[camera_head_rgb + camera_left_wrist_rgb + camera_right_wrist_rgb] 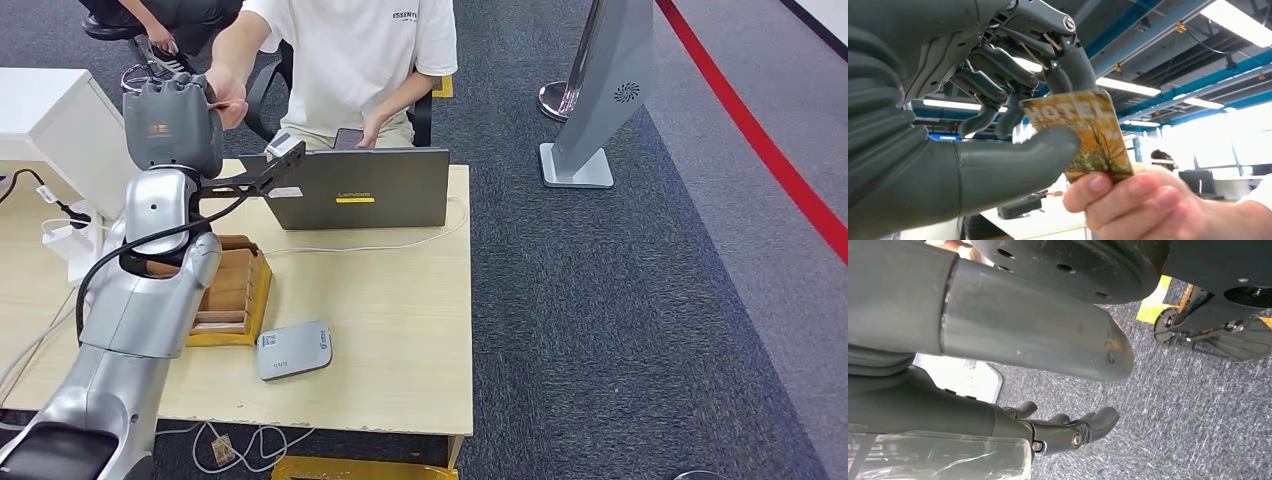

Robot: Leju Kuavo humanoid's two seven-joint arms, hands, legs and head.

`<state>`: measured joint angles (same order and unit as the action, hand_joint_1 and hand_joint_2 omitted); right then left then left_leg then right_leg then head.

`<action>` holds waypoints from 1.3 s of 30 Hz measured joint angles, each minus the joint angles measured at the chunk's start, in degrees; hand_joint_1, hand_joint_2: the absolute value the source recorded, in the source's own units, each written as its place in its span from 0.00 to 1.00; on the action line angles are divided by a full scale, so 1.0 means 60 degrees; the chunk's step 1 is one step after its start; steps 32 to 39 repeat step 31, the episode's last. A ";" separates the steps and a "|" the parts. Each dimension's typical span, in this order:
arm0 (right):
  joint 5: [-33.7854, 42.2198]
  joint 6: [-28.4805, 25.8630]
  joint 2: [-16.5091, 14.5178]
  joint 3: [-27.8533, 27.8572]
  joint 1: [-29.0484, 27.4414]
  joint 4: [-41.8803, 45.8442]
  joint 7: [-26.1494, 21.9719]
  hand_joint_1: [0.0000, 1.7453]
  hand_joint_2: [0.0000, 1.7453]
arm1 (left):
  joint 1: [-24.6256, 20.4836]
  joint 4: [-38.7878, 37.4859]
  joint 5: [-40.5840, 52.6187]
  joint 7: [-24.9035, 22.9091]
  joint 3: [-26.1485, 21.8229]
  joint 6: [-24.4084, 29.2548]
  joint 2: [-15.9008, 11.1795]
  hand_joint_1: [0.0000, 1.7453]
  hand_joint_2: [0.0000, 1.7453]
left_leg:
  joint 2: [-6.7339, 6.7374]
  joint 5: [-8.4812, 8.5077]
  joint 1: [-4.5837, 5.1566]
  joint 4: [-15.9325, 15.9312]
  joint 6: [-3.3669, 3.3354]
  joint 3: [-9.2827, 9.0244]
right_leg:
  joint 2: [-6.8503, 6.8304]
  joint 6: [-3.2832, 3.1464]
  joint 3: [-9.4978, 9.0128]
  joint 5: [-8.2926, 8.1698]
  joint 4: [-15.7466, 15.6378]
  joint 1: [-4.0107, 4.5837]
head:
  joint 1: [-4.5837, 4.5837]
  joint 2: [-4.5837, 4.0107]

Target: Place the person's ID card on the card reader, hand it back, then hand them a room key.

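Note:
My left hand (172, 125) is raised over the table's far left, toward the seated person in a white shirt (350, 60). Its thumb and fingers (1013, 165) pinch an orange hotel room key card (1083, 125). The person's hand (1133, 200) grips the same card at its other end; in the head view that hand (225, 95) meets mine just past my knuckles. The grey card reader (293, 350) lies flat near the table's front edge. My right hand (1068, 432) hangs beside my body above the carpet, fingers loosely stretched and holding nothing.
A wooden card box (235, 290) on a yellow tray stands behind my left forearm. A grey laptop (360, 190) stands at the far edge of the wooden table (400, 330). A white cabinet (50, 120) and cables lie at the left, a grey kiosk stand (600, 90) on the carpet at right.

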<state>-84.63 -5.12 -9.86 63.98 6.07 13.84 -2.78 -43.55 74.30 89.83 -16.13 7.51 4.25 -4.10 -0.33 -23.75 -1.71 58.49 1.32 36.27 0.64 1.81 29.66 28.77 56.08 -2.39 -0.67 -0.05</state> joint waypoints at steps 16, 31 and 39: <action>0.0250 -0.0043 0.0000 0.0022 -0.0030 0.0000 0.0026 0.00 0.00 | 0.0890 0.1203 -0.0738 0.2554 -0.2387 -0.0409 0.0892 0.00 1.00 | 0.0005 0.0000 -0.0002 0.0000 0.0000 0.0004 | 0.0002 0.0000 0.0008 0.0000 0.0001 0.0002 | 0.0000 0.0001; 0.0529 -0.0149 0.0005 0.0245 -0.0179 -0.0004 -0.0167 0.00 0.00 | 0.3870 0.2241 -0.9556 0.5337 -0.7750 -0.2767 -0.1680 0.00 1.00 | 0.0161 -0.0042 0.0002 -0.0077 0.0054 -0.0049 | 0.0173 -0.0051 0.0040 0.0033 0.0020 0.0004 | 0.0004 -0.0002; 0.0529 -0.0149 0.0005 0.0245 -0.0179 -0.0004 -0.0167 0.00 0.00 | 0.3870 0.2241 -0.9556 0.5337 -0.7750 -0.2767 -0.1680 0.00 1.00 | 0.0161 -0.0042 0.0002 -0.0077 0.0054 -0.0049 | 0.0173 -0.0051 0.0040 0.0033 0.0020 0.0004 | 0.0004 -0.0002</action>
